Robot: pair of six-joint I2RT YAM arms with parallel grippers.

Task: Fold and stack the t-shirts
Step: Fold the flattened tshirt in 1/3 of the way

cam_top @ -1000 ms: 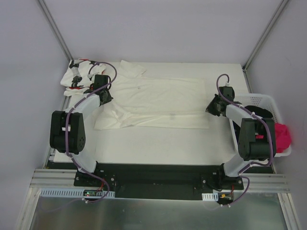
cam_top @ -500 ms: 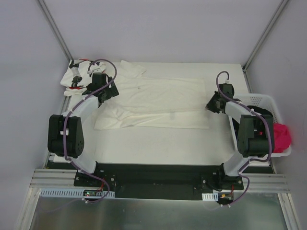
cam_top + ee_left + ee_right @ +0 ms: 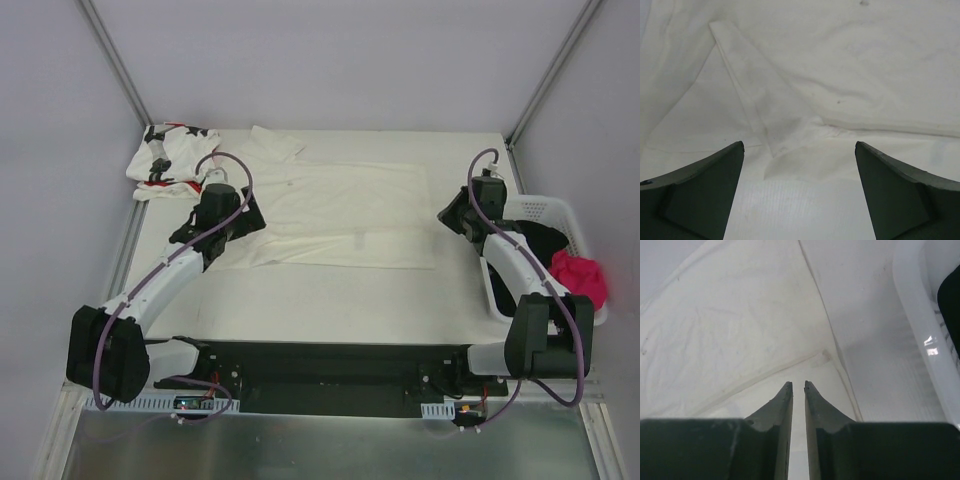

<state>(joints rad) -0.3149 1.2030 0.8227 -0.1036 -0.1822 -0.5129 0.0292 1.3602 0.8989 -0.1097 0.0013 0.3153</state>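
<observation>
Cream shirt (image 3: pixel 340 215) mid-fold, ends free — left gripper (image 3: pixel 799 146) spread wide, right gripper (image 3: pixel 798 385) barely parted, empty — next probably regrasp edge, fold across

The left arm (image 3: pixel 160 278) is covering the cream-white t-shirt's (image 3: pixel 340 215) left end; the right arm (image 3: pixel 515 262) is hiding part of the basket's (image 3: pixel 545 207) dark contents.

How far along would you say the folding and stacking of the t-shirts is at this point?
Done: the cream shirt lies flattened into a long band, seemingly partly folded. In hand: nothing; the left claw is open over its left end, the right claw barely parted at its right edge. Left: finishing that fold, the crumpled star-print shirt, and stacking.
</observation>
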